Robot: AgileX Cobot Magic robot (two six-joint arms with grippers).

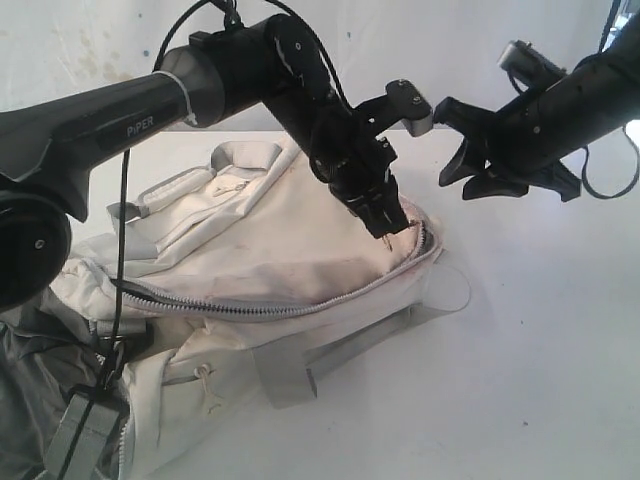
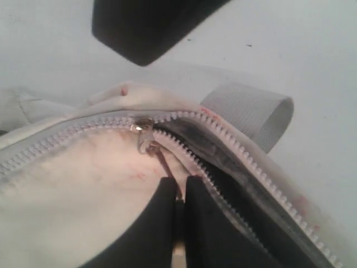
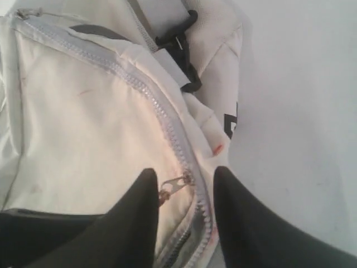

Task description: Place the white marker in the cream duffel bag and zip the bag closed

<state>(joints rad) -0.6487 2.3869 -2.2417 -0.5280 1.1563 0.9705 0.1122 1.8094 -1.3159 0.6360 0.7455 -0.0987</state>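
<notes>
The cream duffel bag (image 1: 250,270) lies on its side on the white table. Its grey zipper (image 1: 260,310) runs shut from the far side up to my left gripper (image 1: 388,222). In the left wrist view that gripper (image 2: 181,184) is shut on the thin reddish pull cord (image 2: 162,162) of the metal slider (image 2: 143,127). Beyond the slider the zipper gapes on a dark interior (image 2: 234,184). My right gripper (image 1: 445,142) hangs open well above the bare table, to the right of the bag's end. The white marker is out of view.
A dark grey fabric item (image 1: 30,400) lies bunched at the lower left beside the bag. Grey webbing handles (image 1: 300,370) and a black buckle (image 3: 181,44) hang off the bag. A black cable (image 1: 122,250) dangles from the left arm. Bare white table (image 1: 540,350) spreads to the right.
</notes>
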